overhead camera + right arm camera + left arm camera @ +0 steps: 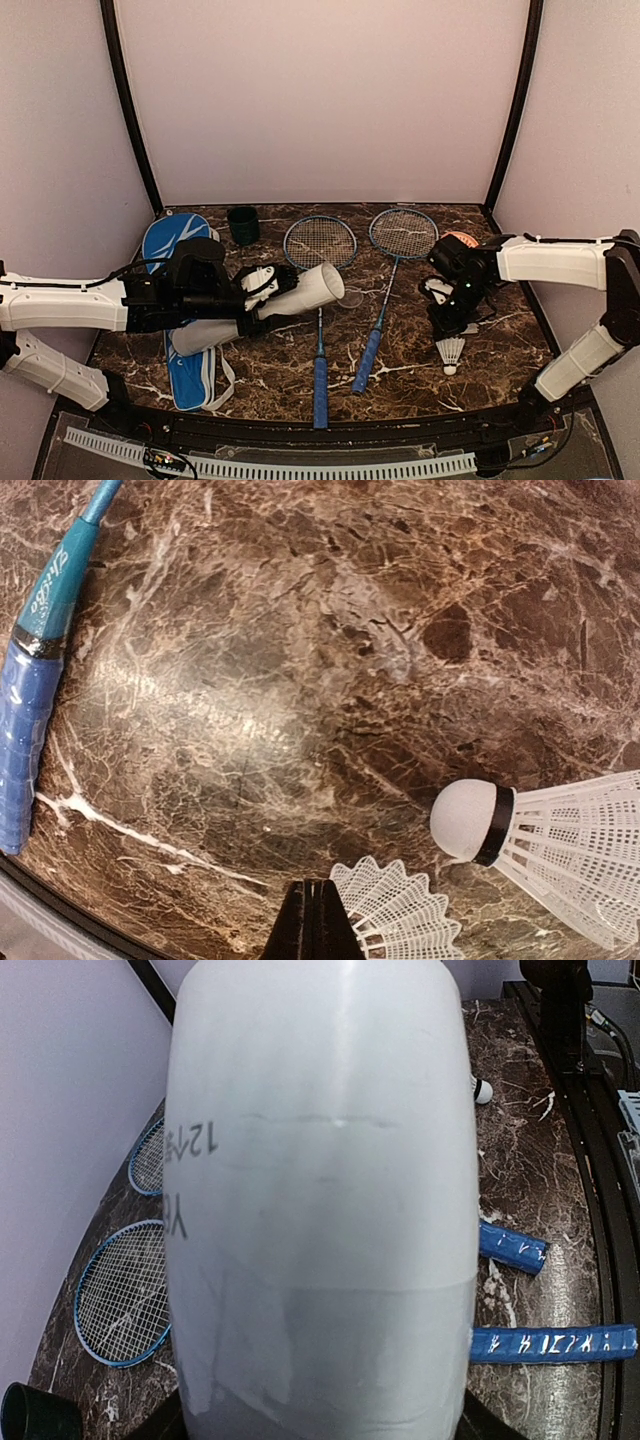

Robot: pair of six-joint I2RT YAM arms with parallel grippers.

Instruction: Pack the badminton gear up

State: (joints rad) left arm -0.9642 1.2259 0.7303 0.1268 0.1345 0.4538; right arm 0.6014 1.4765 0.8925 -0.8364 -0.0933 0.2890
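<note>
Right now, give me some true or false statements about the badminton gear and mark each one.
The left gripper holds the white tube. True.
Both rackets are inside the blue racket bag. False: they lie on the table beside it.
The dark cup stands at the back, near the bag. True.
The right gripper is wide open. False: it is shut, right against a shuttlecock.
</note>
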